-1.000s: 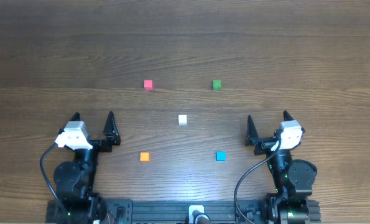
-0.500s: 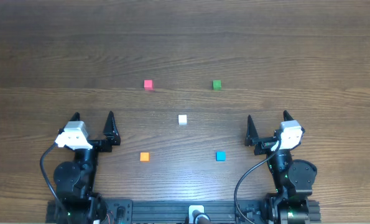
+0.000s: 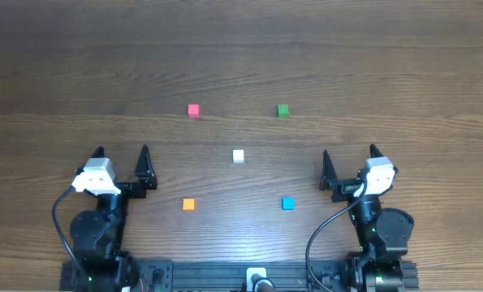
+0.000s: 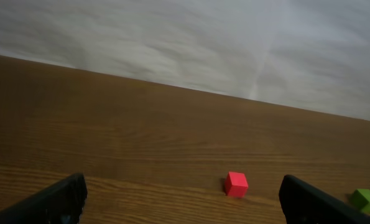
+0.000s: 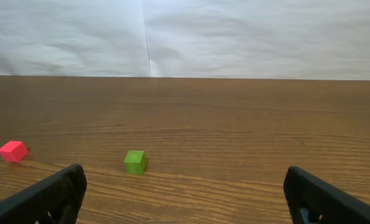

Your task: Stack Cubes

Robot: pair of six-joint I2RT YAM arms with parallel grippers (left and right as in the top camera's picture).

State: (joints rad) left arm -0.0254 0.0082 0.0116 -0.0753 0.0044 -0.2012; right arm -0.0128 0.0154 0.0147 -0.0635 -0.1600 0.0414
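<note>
Nothing has moved since the earlier frames that I can see: all five cubes and both arms sit where they were. I take the small white cube [image 3: 239,156] as my reference; it rests alone on the dark wooden table [image 3: 387,65]. The small pink cube [image 3: 193,109] lies beyond it to the left, and the small green cube [image 3: 283,110] lies beyond it to the right, the two well apart. On the near side of the white cube, toward the arm bases, the small orange cube [image 3: 188,204] sits to its left and the small blue cube [image 3: 287,203] to its right. Every cube stands apart from the others, each flat on the wood.

The left gripper [image 3: 121,151] stands well to the left of the white cube, its fingers spread wide with nothing held. The right gripper [image 3: 348,152] stands well to the right of it, likewise spread wide and holding nothing. Through both wrist cameras I see the pink and green cubes ahead on the wood, and a pale wrinkled backdrop [image 4: 172,43] behind the table's far edge.
</note>
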